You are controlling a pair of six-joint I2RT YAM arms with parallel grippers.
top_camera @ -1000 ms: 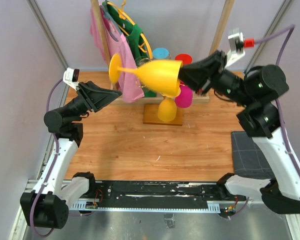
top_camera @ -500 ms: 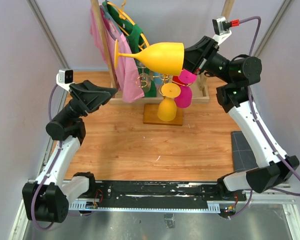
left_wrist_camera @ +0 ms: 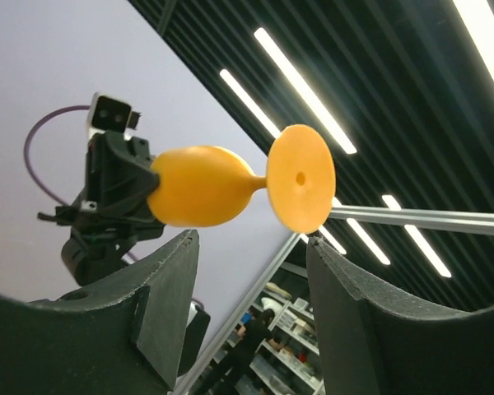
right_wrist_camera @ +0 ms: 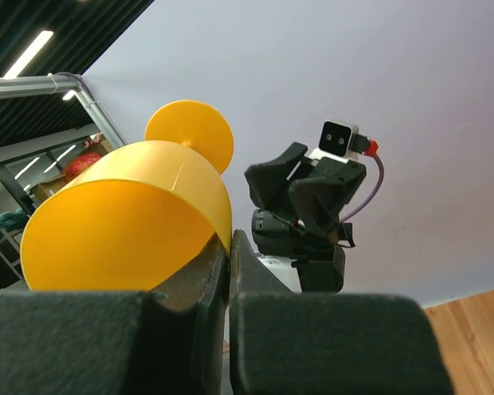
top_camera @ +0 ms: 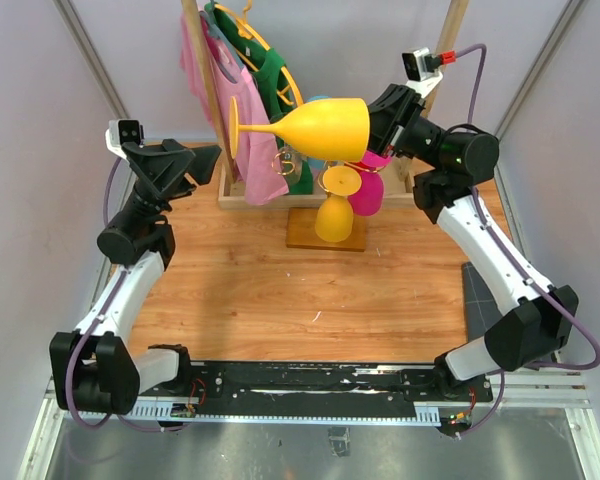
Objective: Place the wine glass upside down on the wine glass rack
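A yellow wine glass (top_camera: 315, 128) lies on its side in the air, foot to the left. My right gripper (top_camera: 372, 128) is shut on its rim and holds it above the gold wire rack (top_camera: 310, 165) with its wooden base (top_camera: 325, 232). A yellow glass (top_camera: 333, 210) and a pink glass (top_camera: 368, 190) hang upside down on the rack. In the right wrist view the rim of the held glass (right_wrist_camera: 132, 226) sits pinched between the fingers (right_wrist_camera: 230, 255). My left gripper (top_camera: 205, 163) is open, raised at the left; in the left wrist view (left_wrist_camera: 251, 251) the glass (left_wrist_camera: 222, 185) is beyond it.
A tall wooden clothes rail (top_camera: 205, 80) with pink (top_camera: 242, 120) and green (top_camera: 275, 75) shirts stands at the back left on a wooden frame (top_camera: 230, 195). A second wooden post (top_camera: 445, 50) rises at the back right. A dark mat (top_camera: 485, 300) lies at the table's right edge.
My right arm has swung the yellow glass slightly down and back over the rack, and levelled it. My left gripper has tilted upward and drawn back to the left.
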